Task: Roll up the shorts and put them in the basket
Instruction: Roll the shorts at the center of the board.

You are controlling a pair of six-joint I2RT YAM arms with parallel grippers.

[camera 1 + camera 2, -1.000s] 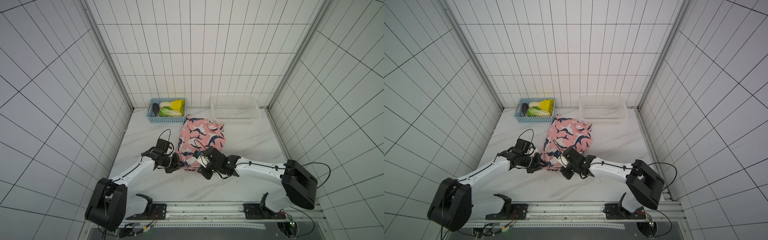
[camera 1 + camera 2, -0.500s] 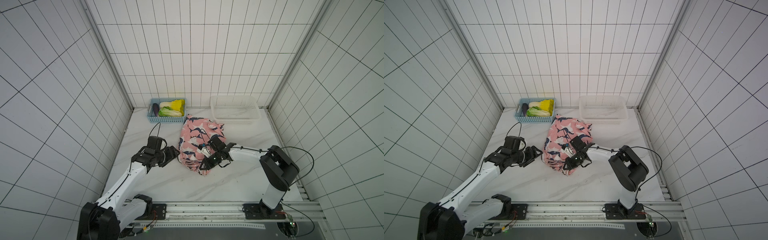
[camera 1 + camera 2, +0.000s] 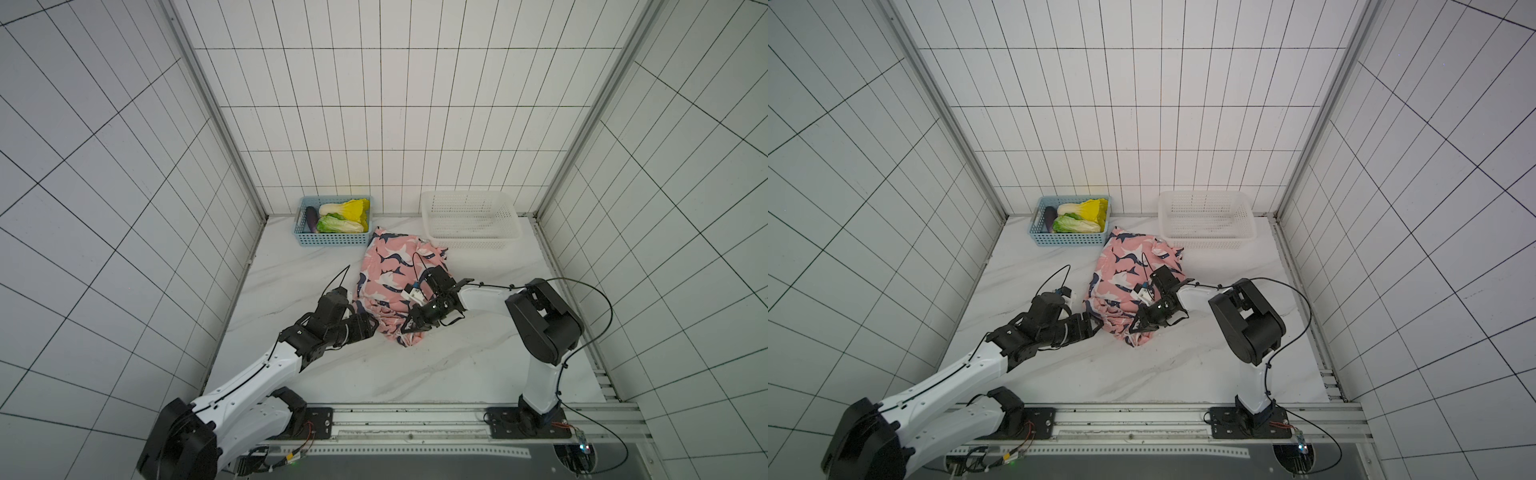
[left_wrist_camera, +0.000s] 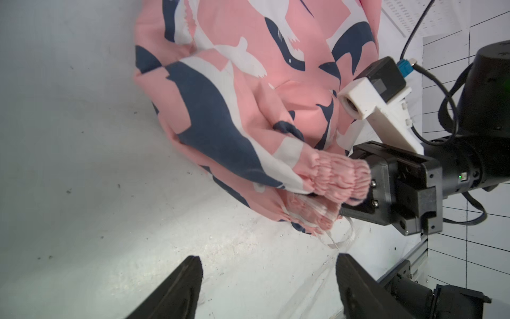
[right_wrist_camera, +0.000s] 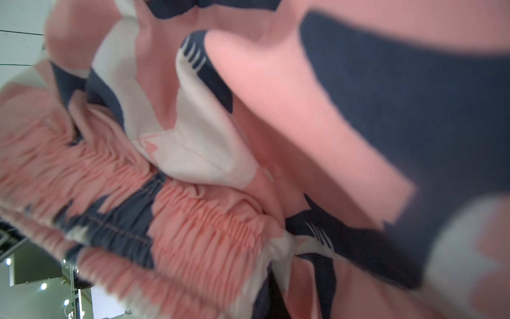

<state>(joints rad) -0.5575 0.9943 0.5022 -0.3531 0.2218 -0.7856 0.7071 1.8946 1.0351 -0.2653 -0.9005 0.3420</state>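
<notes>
one clamp on the shorts, one gripper empty

two grippers meet at the near end of the shorts (image 3: 392, 270), which lie crumpled mid-table, running near to far. the right gripper (image 4: 361, 190) is clamped on the bunched waistband (image 4: 336, 176), holding it low over the table (image 3: 415, 374). the left gripper (image 4: 269, 272) sits just left of the cloth, jaws wide apart with nothing between them.

risks, as i judge them:
- with one pinch at one corner, any pull or turn would likely drag or twist the heap instead of rolling it evenly.
- the loose drawstring (image 4: 342, 243) loops lie right in front of the open jaws, so closing there could catch string only, not cloth.
- the grippers are near each other, so a reach for the waistband could knock the right one.
- the fabric is rumpled, so a roll may come out lopsided.

around: a blue basket (image 3: 332, 239) of greens sits at far left and a white basket (image 3: 469, 243) at far right. the shorts' far end lies just beside both, and a roll pushed toward the far side could nudge them.
</notes>
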